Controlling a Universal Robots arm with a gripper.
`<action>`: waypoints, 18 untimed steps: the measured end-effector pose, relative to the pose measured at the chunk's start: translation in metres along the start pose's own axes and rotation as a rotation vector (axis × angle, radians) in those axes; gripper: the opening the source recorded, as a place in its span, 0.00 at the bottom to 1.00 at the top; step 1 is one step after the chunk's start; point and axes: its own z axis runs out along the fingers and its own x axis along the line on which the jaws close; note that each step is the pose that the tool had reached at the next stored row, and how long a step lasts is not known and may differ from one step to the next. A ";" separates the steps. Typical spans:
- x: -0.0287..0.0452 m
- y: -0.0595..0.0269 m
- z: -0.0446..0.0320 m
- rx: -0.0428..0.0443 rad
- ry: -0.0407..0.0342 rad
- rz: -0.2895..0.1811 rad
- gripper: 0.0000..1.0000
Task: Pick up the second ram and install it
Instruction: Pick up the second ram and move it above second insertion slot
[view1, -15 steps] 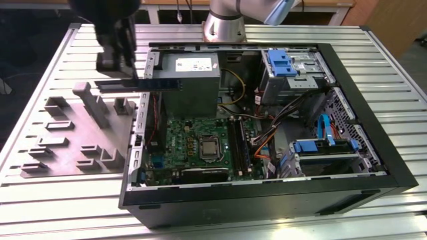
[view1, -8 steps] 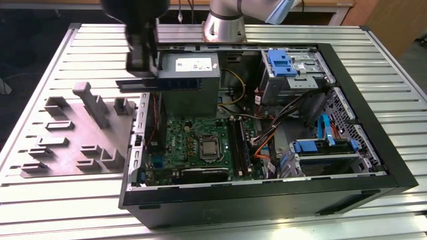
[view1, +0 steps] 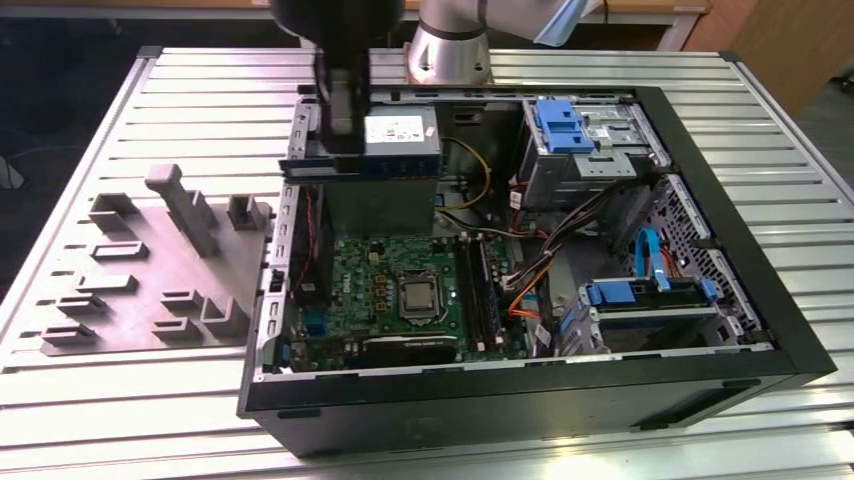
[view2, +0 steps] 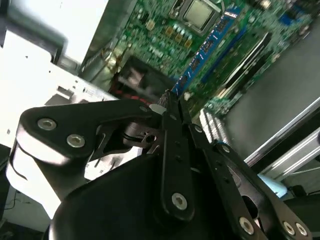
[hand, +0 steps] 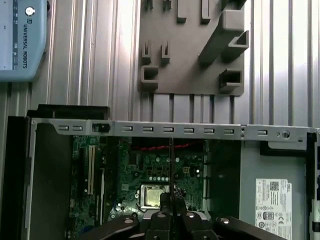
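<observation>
In the exterior view my gripper hangs above the open computer case, shut on the second ram. The ram is a thin blue-green strip held level in front of the grey power supply. In the second wrist view the ram runs out from my fingertips over the green motherboard. In the first wrist view the ram shows edge-on as a thin line above the gripper. The motherboard's long black slots lie below, beside the processor.
A grey holder plate with upright blocks lies on the slatted metal table at the exterior view's left. Inside the case are blue drive brackets, another blue bracket and loose cables.
</observation>
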 end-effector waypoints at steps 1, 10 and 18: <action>0.0001 -0.0045 -0.0002 0.0000 0.0000 0.000 0.13; 0.0006 -0.0405 -0.0013 -0.0003 -0.0001 0.000 0.13; 0.0007 -0.0414 0.0054 -0.0002 -0.0008 0.000 0.13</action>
